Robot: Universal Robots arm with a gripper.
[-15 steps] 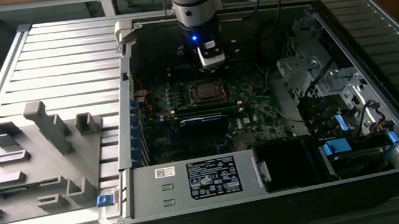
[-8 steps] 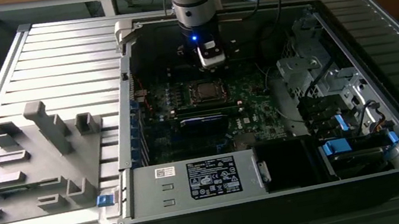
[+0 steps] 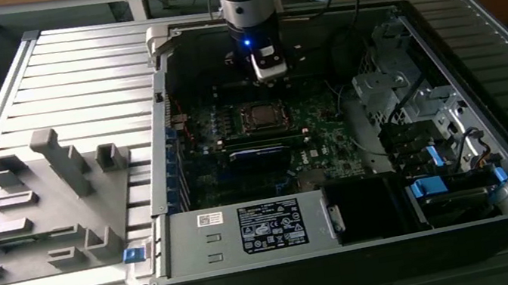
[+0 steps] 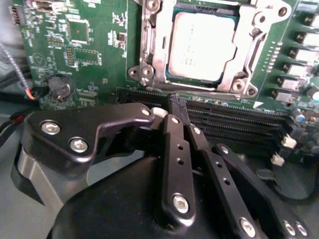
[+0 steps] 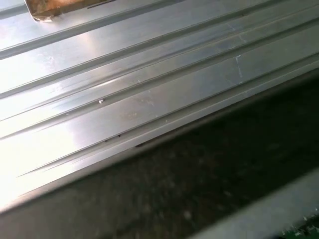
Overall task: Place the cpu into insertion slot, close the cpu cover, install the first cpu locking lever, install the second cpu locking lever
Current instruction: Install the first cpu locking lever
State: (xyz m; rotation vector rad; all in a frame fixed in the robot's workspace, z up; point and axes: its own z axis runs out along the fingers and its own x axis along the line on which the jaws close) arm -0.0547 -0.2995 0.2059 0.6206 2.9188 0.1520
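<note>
In the second wrist view the cpu [image 4: 202, 47], a dull silver square, lies in the insertion slot [image 4: 175, 79]. The cpu cover [image 4: 159, 50], a silver metal frame, lies flat around it. My gripper [image 4: 178, 105] hovers above the long black memory slots beside the socket, its black fingers [image 4: 172, 134] closed together with nothing between them. In the exterior view the gripper [image 3: 269, 75] hangs inside the open computer case, just behind the socket with the cpu [image 3: 260, 115] on the green motherboard [image 3: 317, 121].
The open case [image 3: 167, 110] lies on a ribbed metal table [image 3: 69, 72]. A grey fixture block [image 3: 50, 205] stands at the exterior view's left. Drive cages and cables [image 3: 414, 117] fill the case's right side. A round coin battery [image 4: 60, 87] sits on the board.
</note>
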